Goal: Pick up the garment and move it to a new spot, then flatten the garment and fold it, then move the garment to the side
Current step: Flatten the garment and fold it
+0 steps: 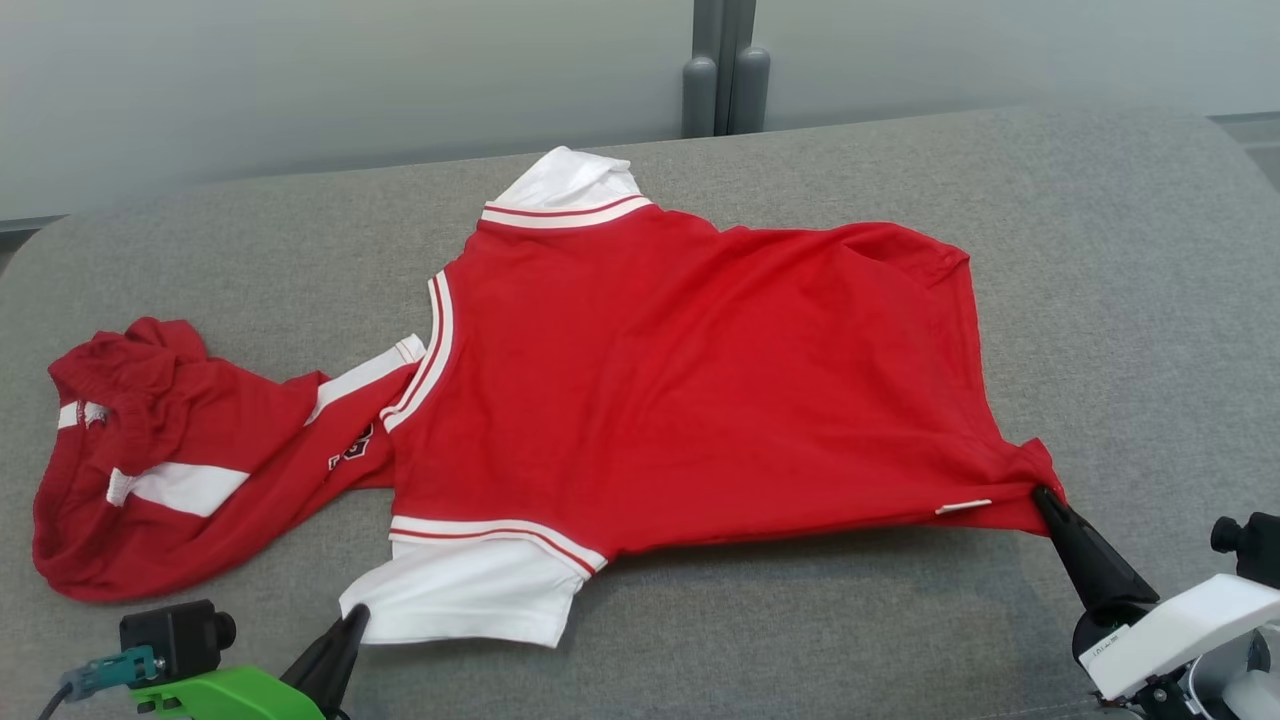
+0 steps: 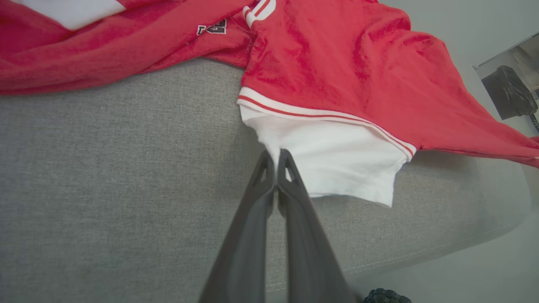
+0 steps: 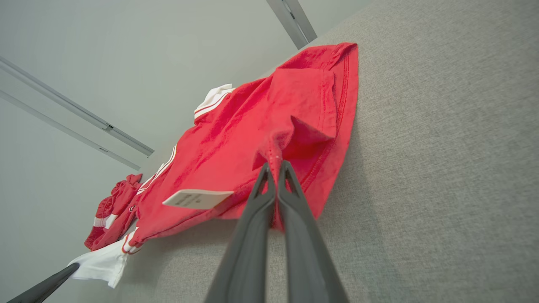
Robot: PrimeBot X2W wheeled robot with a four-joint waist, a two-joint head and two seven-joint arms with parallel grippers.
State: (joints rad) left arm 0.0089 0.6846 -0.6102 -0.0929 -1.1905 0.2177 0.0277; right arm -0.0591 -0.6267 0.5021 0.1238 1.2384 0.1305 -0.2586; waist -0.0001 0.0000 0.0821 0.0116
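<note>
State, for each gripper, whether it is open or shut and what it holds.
Left gripper: shut on the white sleeve of the garment.
Right gripper: shut on the garment's red hem corner.

Soft matt cloth garment (image 1: 680, 380); coarse grey woven couch fabric (image 1: 1100, 300); matt dark pincer fingers (image 2: 252, 235)

I count two red pieces of clothing on one grey surface (image 1: 1100, 300): the garment (image 1: 680, 380), a shirt lying spread out, and one crumpled red piece (image 1: 170, 450) touching the garment's left end. The garment has two white sleeves, one (image 1: 480, 600) on its near side and one (image 1: 570, 180) on its far side, and one pale tag (image 1: 963, 507) at its right hem. I see two pairs of dark fingers: the left fingers (image 1: 335, 650) at the garment's near sleeve and the right fingers (image 1: 1085, 560) at its right hem corner. Two rounded grey posts (image 1: 699, 95) stand beyond the garment.
</note>
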